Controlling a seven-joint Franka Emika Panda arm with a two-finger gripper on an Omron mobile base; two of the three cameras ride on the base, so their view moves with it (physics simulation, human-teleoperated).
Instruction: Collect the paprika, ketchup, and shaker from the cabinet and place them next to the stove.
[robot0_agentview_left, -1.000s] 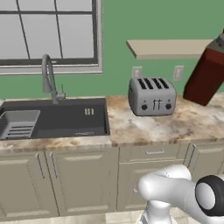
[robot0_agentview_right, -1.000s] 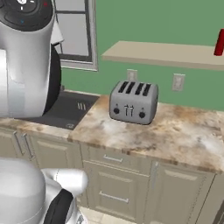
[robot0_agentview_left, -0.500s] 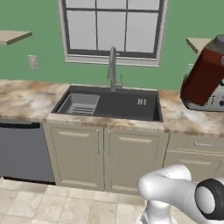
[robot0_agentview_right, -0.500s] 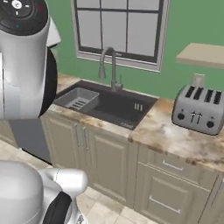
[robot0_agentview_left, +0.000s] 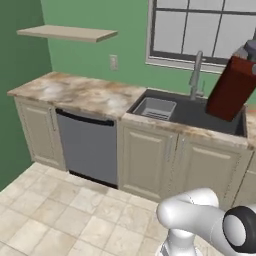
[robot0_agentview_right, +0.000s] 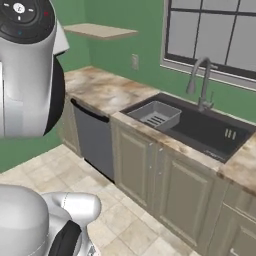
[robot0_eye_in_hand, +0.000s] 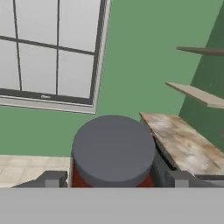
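Observation:
The paprika (robot0_eye_in_hand: 113, 151), a dark red jar with a round grey lid, sits between my gripper's (robot0_eye_in_hand: 114, 180) two dark fingertips (robot0_eye_in_hand: 52, 179) in the hand view, lid toward the camera. My gripper is shut on it. From the left base view the same paprika (robot0_agentview_left: 229, 89) hangs tilted in the air at the right edge, in front of the sink, well above the counter.
A dark sink (robot0_agentview_left: 197, 112) with a grey dish rack (robot0_agentview_right: 155, 115) and tall faucet (robot0_agentview_right: 201, 82) lies under the window. A dishwasher (robot0_agentview_left: 87, 147) and a marble counter (robot0_agentview_left: 80, 92) run to the left. A bare tan wall shelf (robot0_agentview_left: 67, 33) hangs above. Tiled floor lies open in front.
The whole picture has shifted: the camera turned to the left, so toaster and right shelf left the frame while dishwasher and left shelf came in. The paprika stays in my gripper.

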